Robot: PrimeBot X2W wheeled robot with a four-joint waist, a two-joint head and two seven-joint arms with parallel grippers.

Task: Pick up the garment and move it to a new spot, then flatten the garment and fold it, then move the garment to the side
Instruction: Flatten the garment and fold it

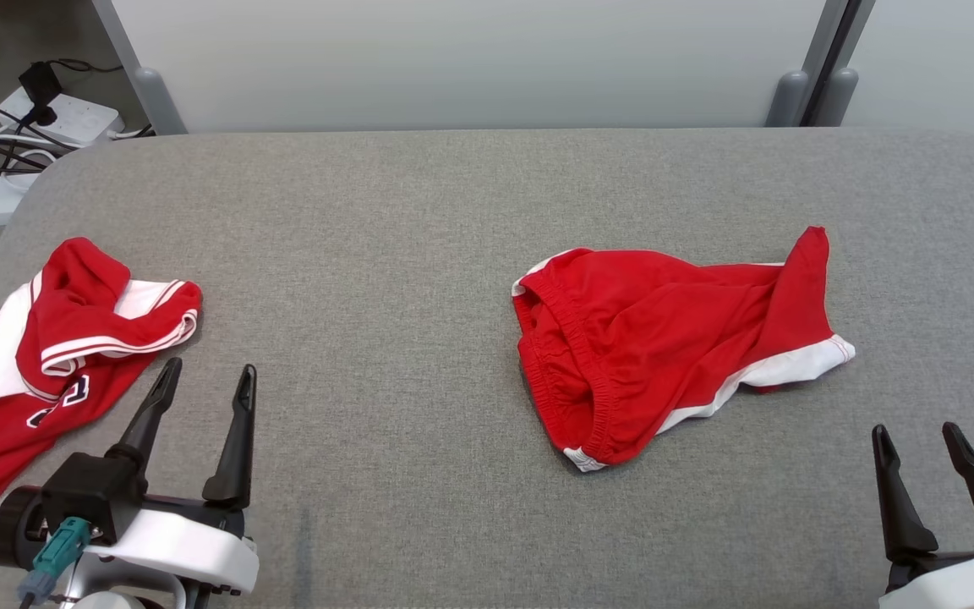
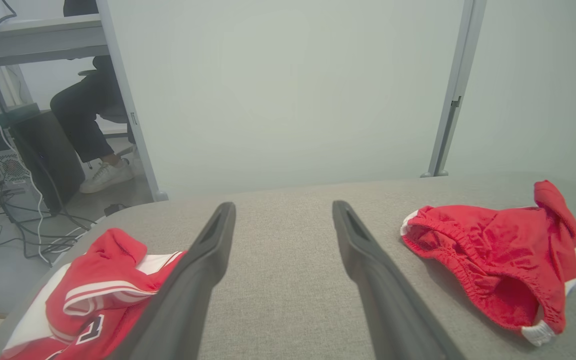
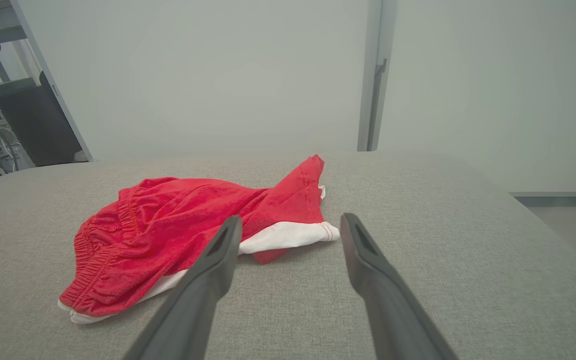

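A crumpled red garment, a pair of shorts (image 1: 664,338) with an elastic waistband and white trim, lies right of centre on the grey fabric table (image 1: 385,237). The left wrist view has the shorts (image 2: 493,250) at its right, and they lie just beyond my right fingers in the right wrist view (image 3: 178,235). A second red and white garment, a jersey (image 1: 56,355) with a number on it, lies bunched at the table's left edge, and it appears again as the jersey (image 2: 93,295). My left gripper (image 1: 211,368) (image 2: 283,205) is open and empty beside the jersey. My right gripper (image 1: 914,429) (image 3: 292,218) is open and empty, near the front right of the shorts.
A power strip with cables (image 1: 56,114) sits on the floor past the table's far left corner. Pale partition panels with grey posts (image 1: 791,97) stand behind the table. A seated person's leg and white shoe (image 2: 103,172) are visible beyond the left partition.
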